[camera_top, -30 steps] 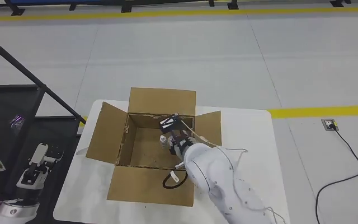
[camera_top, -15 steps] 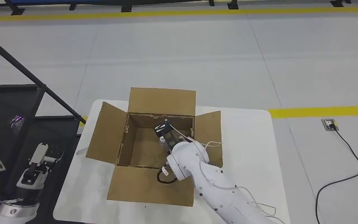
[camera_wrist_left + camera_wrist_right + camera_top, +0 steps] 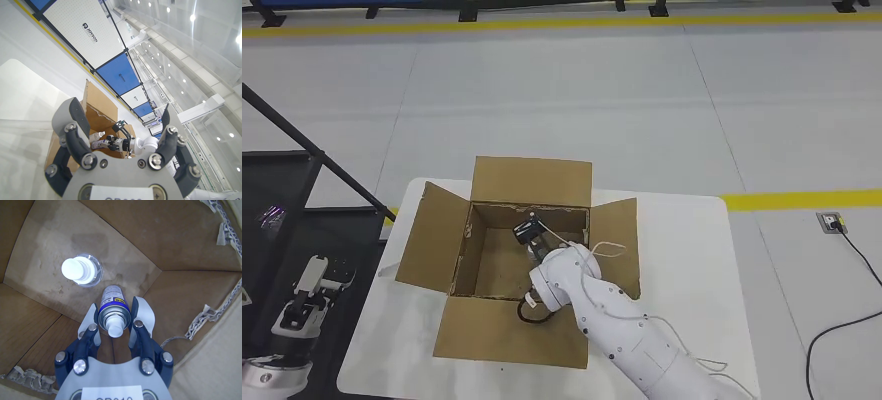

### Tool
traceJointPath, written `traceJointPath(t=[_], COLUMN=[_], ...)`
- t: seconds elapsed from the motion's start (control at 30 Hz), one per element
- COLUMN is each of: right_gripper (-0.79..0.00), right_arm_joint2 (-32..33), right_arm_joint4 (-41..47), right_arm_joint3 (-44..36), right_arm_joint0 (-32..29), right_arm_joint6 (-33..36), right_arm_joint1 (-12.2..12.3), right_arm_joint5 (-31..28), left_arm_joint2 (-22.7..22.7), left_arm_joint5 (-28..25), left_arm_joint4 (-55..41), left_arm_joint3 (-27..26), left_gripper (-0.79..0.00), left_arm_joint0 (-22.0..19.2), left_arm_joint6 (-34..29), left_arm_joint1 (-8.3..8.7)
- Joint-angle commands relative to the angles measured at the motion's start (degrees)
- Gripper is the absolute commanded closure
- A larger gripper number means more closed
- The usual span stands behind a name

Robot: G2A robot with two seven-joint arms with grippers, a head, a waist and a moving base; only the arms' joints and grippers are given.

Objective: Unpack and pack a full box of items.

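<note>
We see our right gripper point(image 3: 115, 303) down inside the box point(image 3: 189, 237). Its two fingers are opening around the spray can point(image 3: 111, 296), one on each side near the top. The can stands straight up, with its long way pointing up into the gripper, so we think the next move must go straight up or down. A bottle point(image 3: 82, 273) stands just beside the can, not touching it. Our left gripper point(image 3: 121, 108) is wide open and holds nothing. It is well away from the box, so the right arm is nearer.
</note>
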Motion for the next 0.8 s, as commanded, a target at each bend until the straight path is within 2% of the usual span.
traceJointPath(t=[0.0,0.07,0.17,0.2,0.33,0.6,0.77], right_gripper=[-0.385,-0.391,-0.526,-0.529,-0.622,-0.785,-0.785], right_arm_joint2=[0.5,1.0,1.6,1.8,3.7,13.0,18.4], right_arm_joint4=[-0.1,-0.4,-1.2,-1.4,-1.8,-0.8,1.9], right_arm_joint3=[-0.6,-1.2,-2.4,-2.7,-6.7,-28.1,-40.5], right_arm_joint0=[-0.2,-0.5,-1.2,-1.4,-2.9,-11.5,-17.8], right_arm_joint6=[0.2,0.5,0.7,0.8,0.6,3.6,4.8], right_arm_joint1=[0.0,0.0,0.0,0.1,0.4,2.9,4.2], right_arm_joint5=[-0.3,-0.7,-1.1,-1.3,-1.7,-6.9,-10.5], left_arm_joint2=[-0.1,-0.2,-0.4,-0.5,-1.4,0.2,3.1], left_arm_joint5=[0.4,0.7,0.9,0.9,1.1,2.6,2.8], left_arm_joint4=[0.3,0.4,0.5,0.5,1.5,6.0,10.2], left_arm_joint3=[0.0,0.1,0.4,0.5,1.1,4.9,7.4], left_gripper=[-0.785,-0.785,-0.785,-0.785,-0.785,-0.785,-0.785], left_arm_joint0=[-0.2,-0.5,-0.8,-0.9,-1.0,-3.3,-5.4], left_arm_joint6=[0.6,0.7,0.9,0.9,1.9,-0.2,-2.2], left_arm_joint1=[-0.01,0.02,0.06,0.07,0.1,0.51,0.82])
